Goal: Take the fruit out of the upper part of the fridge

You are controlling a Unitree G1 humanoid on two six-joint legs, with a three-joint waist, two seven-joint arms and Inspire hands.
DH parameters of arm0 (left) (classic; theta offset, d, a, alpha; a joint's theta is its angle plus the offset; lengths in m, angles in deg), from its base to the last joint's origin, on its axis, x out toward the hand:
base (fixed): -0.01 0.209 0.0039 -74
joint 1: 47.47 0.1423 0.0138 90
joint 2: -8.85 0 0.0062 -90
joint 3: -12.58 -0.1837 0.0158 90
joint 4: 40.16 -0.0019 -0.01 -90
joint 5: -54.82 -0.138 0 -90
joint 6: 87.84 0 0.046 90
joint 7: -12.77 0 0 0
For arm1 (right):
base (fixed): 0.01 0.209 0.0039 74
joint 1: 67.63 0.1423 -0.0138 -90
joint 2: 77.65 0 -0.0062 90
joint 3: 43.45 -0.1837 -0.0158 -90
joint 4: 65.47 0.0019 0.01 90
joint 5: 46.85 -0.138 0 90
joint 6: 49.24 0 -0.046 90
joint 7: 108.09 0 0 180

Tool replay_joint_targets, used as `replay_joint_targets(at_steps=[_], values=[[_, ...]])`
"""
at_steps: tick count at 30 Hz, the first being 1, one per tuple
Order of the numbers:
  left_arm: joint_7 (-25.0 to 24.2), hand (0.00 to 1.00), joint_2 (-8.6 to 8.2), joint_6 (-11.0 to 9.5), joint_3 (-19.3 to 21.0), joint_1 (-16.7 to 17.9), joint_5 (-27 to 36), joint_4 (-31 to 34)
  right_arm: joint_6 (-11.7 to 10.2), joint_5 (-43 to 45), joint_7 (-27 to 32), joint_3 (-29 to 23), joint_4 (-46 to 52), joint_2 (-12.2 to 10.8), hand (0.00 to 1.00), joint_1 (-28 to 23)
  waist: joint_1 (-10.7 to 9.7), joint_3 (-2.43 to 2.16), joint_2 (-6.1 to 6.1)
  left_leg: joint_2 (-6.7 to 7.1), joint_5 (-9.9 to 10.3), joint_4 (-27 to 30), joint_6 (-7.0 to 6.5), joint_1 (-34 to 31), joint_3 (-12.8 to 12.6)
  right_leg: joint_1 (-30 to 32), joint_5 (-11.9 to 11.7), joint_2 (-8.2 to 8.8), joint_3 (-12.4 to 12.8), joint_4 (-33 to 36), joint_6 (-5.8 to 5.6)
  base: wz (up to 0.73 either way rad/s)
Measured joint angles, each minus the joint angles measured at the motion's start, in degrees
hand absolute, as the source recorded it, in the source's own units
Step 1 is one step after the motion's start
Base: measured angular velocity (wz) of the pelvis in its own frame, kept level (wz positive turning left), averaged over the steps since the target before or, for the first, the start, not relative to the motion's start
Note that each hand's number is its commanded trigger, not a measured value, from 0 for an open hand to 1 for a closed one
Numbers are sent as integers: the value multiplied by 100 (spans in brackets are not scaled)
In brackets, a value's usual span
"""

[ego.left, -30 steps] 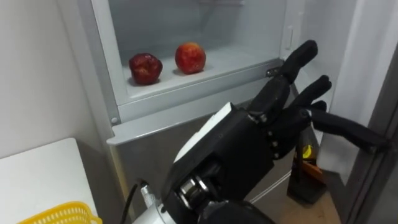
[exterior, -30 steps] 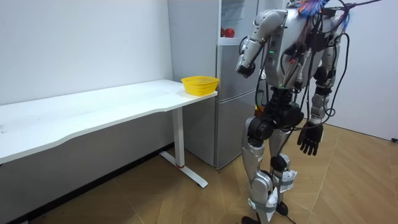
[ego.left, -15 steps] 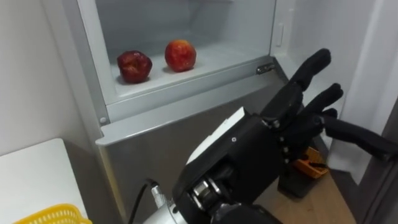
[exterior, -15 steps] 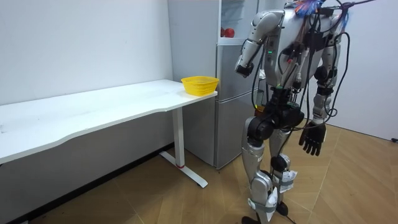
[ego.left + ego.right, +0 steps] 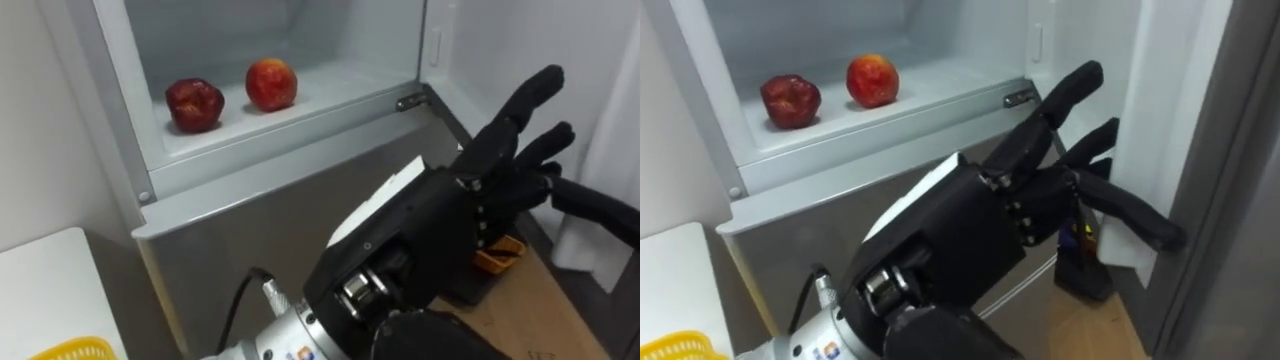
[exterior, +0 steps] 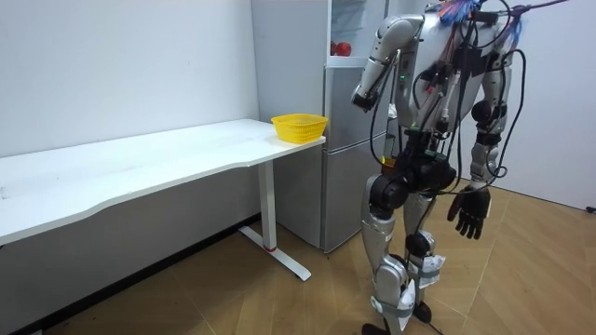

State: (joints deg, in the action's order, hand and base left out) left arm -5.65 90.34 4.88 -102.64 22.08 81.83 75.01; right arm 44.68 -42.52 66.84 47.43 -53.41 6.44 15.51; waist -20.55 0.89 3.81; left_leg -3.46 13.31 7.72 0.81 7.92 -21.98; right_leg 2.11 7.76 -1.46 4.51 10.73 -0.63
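Two apples (image 5: 195,104) (image 5: 271,83) on upper fridge shelf (image 5: 335,84); left robot hand (image 5: 470,205) below, fingers spread, empty.

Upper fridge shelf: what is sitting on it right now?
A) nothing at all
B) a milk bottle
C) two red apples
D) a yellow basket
C: a darker apple and a brighter apple sit side by side on the shelf, while the left hand hovers in front of the fridge, fingers straight, holding nothing.
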Motion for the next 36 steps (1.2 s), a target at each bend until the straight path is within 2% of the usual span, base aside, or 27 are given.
replay_joint_targets(at_steps=[3,12,17,23,29,36], values=[[8,0,-26,106,-3,-183,-180,-12,73,0,-7,0,-8,16,0,-1,-33,-4,38,-2,0,13,0,-17,0,13,-8,-2,6,-2,4,0],[48,0,-42,150,-19,-709,-296,-286,112,-3,-86,-50,-9,115,0,2,-248,-1,42,-6,-1,98,0,-23,-2,-6,-9,10,18,9,4,0],[49,0,-133,149,-20,-930,-291,-501,114,-2,-140,-50,-9,104,0,2,-295,20,9,-14,-1,97,0,53,-149,-4,-13,-10,117,49,5,-15],[48,0,-184,149,-20,-931,-294,-553,118,-2,-135,-50,-17,104,0,-3,-346,48,-32,-37,3,56,4,60,-167,54,-23,-72,199,112,18,-4],[51,0,-200,146,-21,-933,-293,-607,114,-3,-113,-46,-5,107,0,9,-352,39,-26,-112,50,6,48,54,-229,93,-98,-166,237,119,75,-9],[51,0,-236,146,-19,-944,-293,-625,112,-1,-132,-46,41,106,0,14,-406,23,-2,-114,51,7,52,45,-230,98,-104,-181,281,118,83,-3]])
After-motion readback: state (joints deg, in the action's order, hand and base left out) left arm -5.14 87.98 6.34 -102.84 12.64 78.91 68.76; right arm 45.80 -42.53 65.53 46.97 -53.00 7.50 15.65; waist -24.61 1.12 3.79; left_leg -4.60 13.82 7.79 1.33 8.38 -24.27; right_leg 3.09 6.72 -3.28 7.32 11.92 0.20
